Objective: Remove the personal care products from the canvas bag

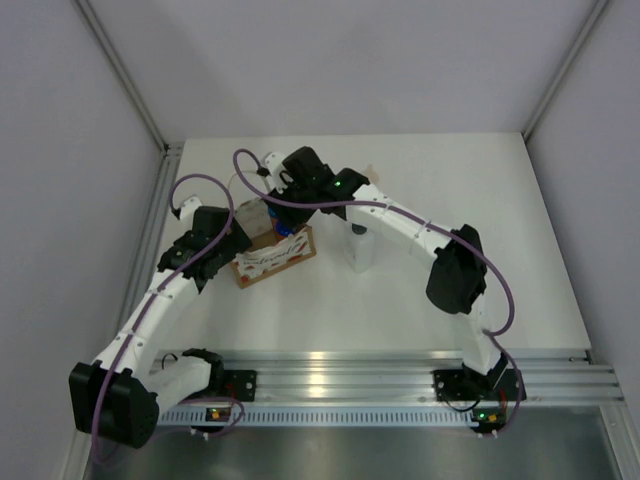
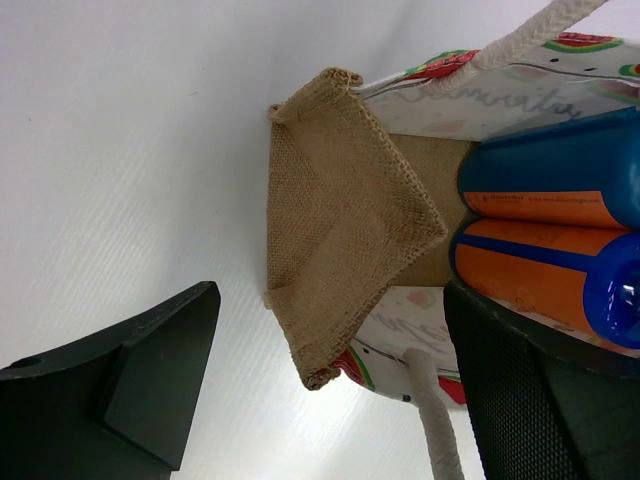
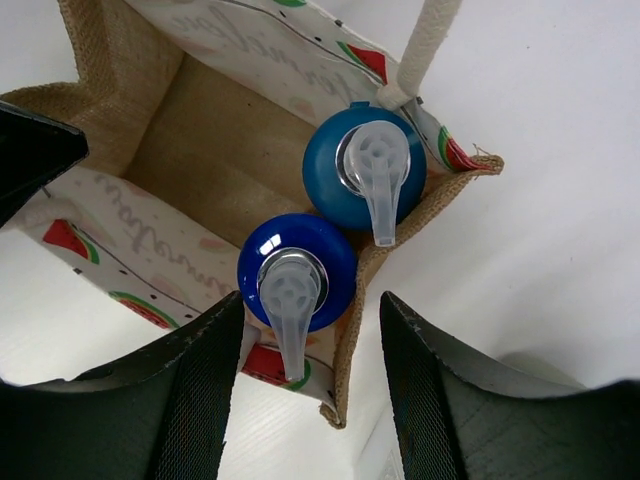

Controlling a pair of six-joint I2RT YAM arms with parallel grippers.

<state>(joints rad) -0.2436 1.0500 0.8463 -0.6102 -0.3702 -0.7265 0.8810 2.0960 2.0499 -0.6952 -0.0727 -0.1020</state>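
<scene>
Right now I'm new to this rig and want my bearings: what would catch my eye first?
Two blue pump bottles stand side by side at one end of the open bag, with the half-open right gripper poised over them. In the top view, a white bottle stands on the table just right of the bag.

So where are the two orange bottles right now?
Both orange bottles stand inside the canvas bag, at its right end in the right wrist view, below the half-open right pincer.
</scene>
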